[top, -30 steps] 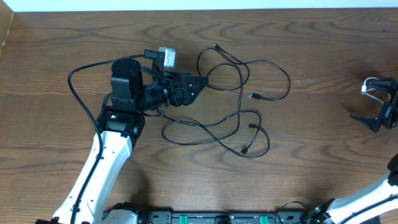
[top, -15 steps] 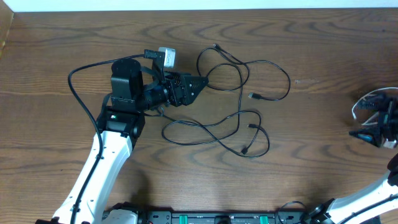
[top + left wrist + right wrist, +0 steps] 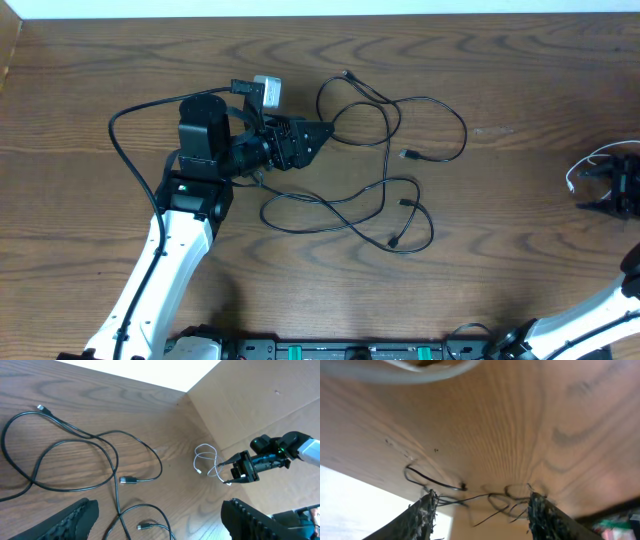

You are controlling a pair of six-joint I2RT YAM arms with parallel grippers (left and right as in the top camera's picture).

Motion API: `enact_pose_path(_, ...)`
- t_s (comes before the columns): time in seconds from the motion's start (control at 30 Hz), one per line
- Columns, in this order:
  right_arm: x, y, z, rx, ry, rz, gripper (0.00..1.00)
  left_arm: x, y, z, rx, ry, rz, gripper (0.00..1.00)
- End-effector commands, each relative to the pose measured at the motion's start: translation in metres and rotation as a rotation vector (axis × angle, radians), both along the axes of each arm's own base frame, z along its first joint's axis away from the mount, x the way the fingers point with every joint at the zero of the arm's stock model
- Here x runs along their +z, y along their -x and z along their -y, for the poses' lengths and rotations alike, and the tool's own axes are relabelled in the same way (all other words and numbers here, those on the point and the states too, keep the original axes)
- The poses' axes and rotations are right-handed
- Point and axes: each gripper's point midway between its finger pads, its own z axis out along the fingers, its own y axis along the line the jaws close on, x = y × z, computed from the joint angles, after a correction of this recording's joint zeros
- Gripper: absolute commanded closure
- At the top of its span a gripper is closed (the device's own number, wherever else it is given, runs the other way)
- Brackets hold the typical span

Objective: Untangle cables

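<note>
Several thin black cables [image 3: 385, 160] lie in loose overlapping loops on the wooden table, with small plug ends showing; they also show in the left wrist view [image 3: 95, 440] and far off in the right wrist view [image 3: 470, 494]. My left gripper [image 3: 318, 133] is open and empty just left of the loops; its jaws stand wide apart [image 3: 159, 510]. A white cable [image 3: 585, 165] lies coiled at the far right, also in the left wrist view [image 3: 206, 459] and blurred in the right wrist view [image 3: 420, 372]. My right gripper [image 3: 603, 188] is open and empty beside it [image 3: 481, 497].
A cardboard wall [image 3: 250, 405] stands along the table's right side, just behind the right gripper [image 3: 240, 467]. The table's far edge meets a white strip [image 3: 320, 8]. A thick black arm cable [image 3: 125, 125] loops out left of the left arm.
My right gripper has moved toward the table's front and partly closed. The white cable lies on the table. The left arm and black cables have not moved.
</note>
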Motion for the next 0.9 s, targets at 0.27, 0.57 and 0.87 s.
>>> enact_pose_path(0.27,-0.004,-0.044,-0.03,0.546,0.265,0.231,0.18,0.004,-0.005,-0.002,0.019,-0.019,0.029,0.17)
enact_pose_path(0.57,-0.022,-0.065,-0.05,0.893,0.636,0.045,0.01,0.002,-0.01,-0.006,0.058,-0.037,0.032,0.17)
enact_pose_path(0.87,-0.017,-0.095,-0.061,1.061,0.913,0.012,0.01,0.001,-0.01,-0.006,0.058,-0.038,0.027,0.17)
